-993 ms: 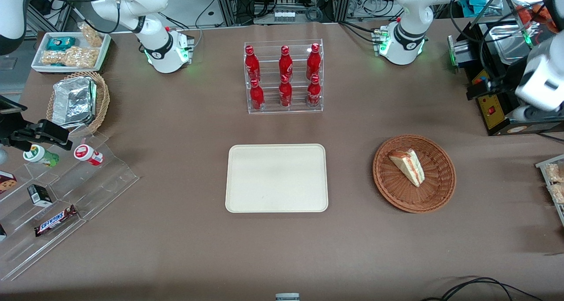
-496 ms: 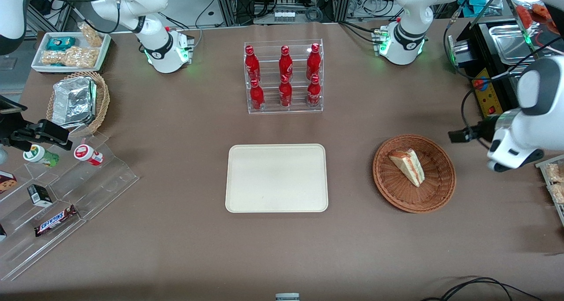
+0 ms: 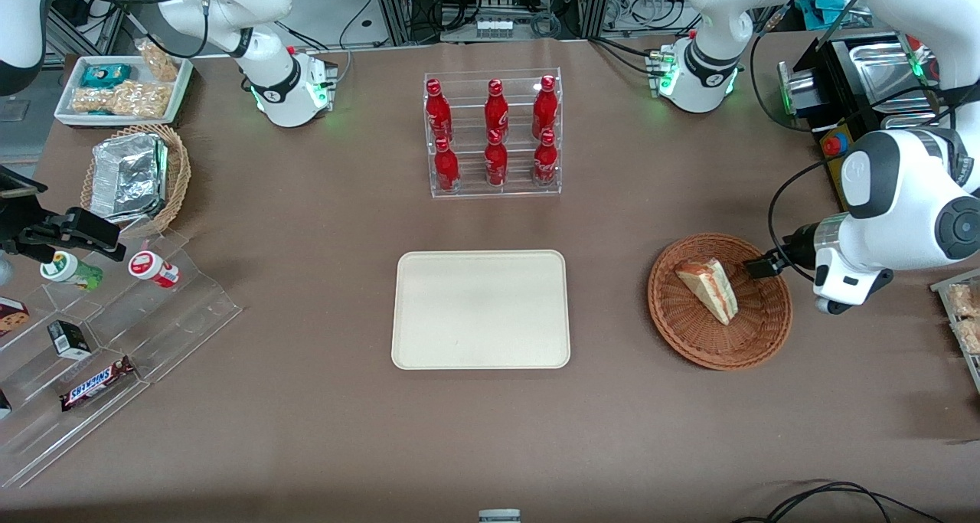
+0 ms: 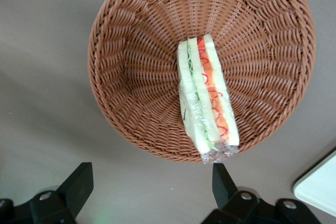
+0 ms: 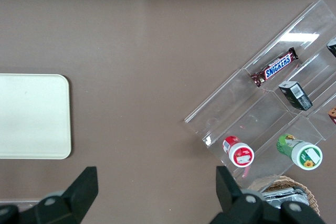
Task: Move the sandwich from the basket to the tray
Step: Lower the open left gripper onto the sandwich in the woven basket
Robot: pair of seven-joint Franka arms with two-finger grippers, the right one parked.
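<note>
The gripper [image 4: 149, 187] has moved in above the basket's [image 3: 754, 331] edge since 0.5 s ago, fingers [image 4: 77, 182] apart. The sandwich [image 3: 708, 287] lies in the basket, beside the tray [image 3: 481, 309].

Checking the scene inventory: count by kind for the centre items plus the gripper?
Red bottles in the clear rack: 6
Sandwich, in basket: 1
Basket: 1
Tray: 1
Gripper, open above basket: 1
Total: 10
</note>
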